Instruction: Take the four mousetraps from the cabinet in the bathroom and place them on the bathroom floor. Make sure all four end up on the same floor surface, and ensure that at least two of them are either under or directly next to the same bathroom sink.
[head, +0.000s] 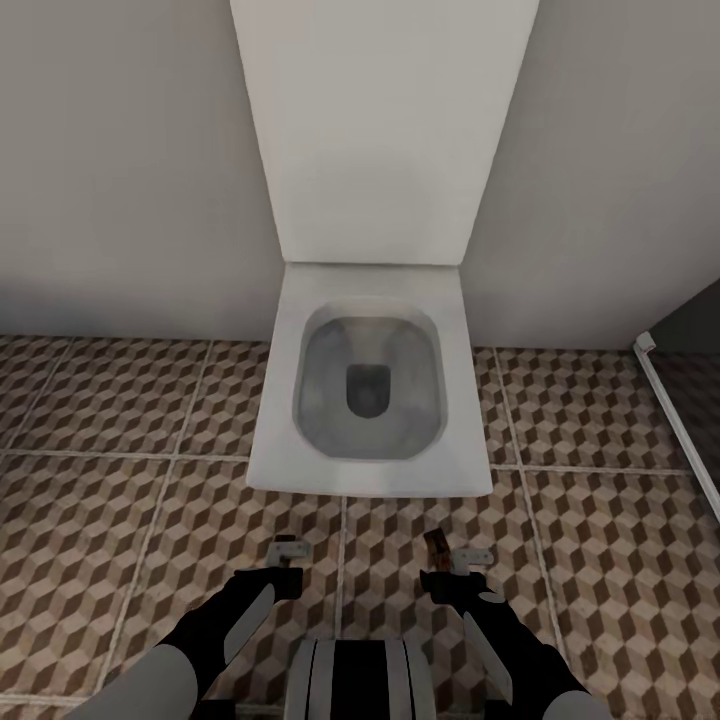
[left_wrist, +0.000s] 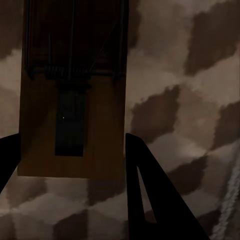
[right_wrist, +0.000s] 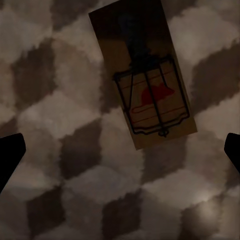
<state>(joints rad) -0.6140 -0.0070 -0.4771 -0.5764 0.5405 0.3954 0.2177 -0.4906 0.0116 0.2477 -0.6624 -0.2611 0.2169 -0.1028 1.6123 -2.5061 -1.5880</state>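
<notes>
Left gripper (head: 286, 556) pinches a mousetrap: in the left wrist view its two dark fingers (left_wrist: 150, 195) stand against the long sides of the board. Right gripper (head: 456, 562) is spread wide, its fingertips (right_wrist: 10, 155) at the far edges of the right wrist view and touching nothing.

Under both of them lies the bathroom floor (head: 120, 500), big square tiles in a brown-and-beige cube pattern with pale grout lines. It runs up to a plain pale wall (head: 120, 170). Against that wall, straight ahead of the robot, stands a white toilet (head: 370, 470) with its lid raised and its grey bowl open. The front edge of the toilet is just beyond the two grippers. At the right edge of the head view a white rail (head: 668, 420) borders a darker patch of floor.

Both black forearms reach forward low in the head view, one on each side of the trunk, with the grippers hanging over the tiles.

The held mousetrap (left_wrist: 72, 100) is a brown wooden board with a dark bar and spring across it, and it looks large and close against the tiles behind. The second mousetrap (right_wrist: 145, 75) sits apart from the right fingers, between them and slanted. It shows a wire frame over a red mark. I cannot tell whether it rests flat on the tiles.
</notes>
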